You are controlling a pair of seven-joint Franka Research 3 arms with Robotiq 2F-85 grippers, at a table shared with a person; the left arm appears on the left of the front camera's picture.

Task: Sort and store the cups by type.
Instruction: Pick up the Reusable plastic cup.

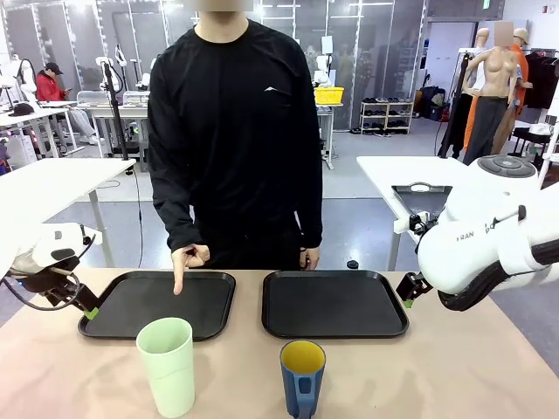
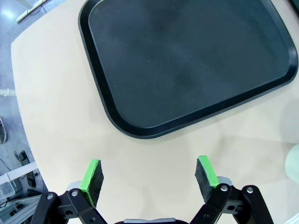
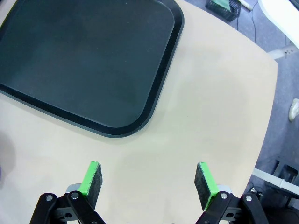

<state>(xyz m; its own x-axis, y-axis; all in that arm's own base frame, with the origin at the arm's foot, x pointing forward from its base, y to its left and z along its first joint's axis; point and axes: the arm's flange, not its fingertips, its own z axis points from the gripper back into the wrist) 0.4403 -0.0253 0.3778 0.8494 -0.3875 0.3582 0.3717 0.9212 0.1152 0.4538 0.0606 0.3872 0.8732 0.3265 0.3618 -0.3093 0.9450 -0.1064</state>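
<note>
Near the front edge of the table (image 1: 454, 375): two cups, upright, well apart, neither on a tray. Tall mint-green tumbler (image 1: 166, 365) just in front of the left tray (image 1: 122, 307). Shorter blue cup (image 1: 302, 378), yellow inside, handle toward the camera, just in front of the right tray (image 1: 349, 305).

Tumbler: probably light, thin plastic, smooth and slightly tapered. Likely slippery, and apt to flex or tip under a hard squeeze. Best taken across the body a little above the middle, with moderate pressure.

Blue cup: looks stiffer and a bit heavier, low and steady. Best gripped across the round body, on the two sides away from the handle. Handle itself probably too narrow for a sure hold.

Over bare tabletop just beside a corner of the left tray, left claw (image 2: 149, 175): spread wide, holding nothing. Beside a corner of the right tray, right claw (image 3: 149, 177): likewise wide apart and empty.

Both trays black, shallow-rimmed, nothing in them. At the far side, a person's hand (image 1: 188, 259), index finger pointing down onto the left tray; probably a cue for placing.

Tabletop pale beige, flat, matte; good footing. Beyond it: grey floor, white tables, shelving. Plenty of clearance around both cups.
</note>
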